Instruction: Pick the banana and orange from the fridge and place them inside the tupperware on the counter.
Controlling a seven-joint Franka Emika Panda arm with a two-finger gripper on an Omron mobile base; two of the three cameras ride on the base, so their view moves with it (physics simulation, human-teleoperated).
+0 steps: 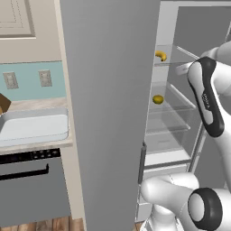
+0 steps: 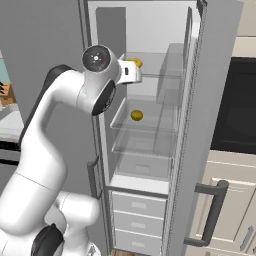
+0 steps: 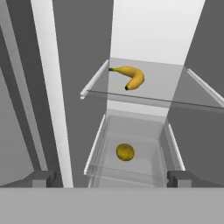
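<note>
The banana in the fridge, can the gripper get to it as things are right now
Probably yes. The fridge door stands open, the banana lies alone on a clear upper shelf, and the open gripper faces it with nothing between.

No readable text, labels, brands or numbers anywhere. Robot arm [image 1: 208, 101] has a small pale marking on its dark joint cover in the left base view, maybe lettering, too blurred to read. Dishwasher control strip [image 1: 31, 155] shows tiny light dots, not legible as characters. Fridge [image 2: 150, 125] carries no signs.
</note>
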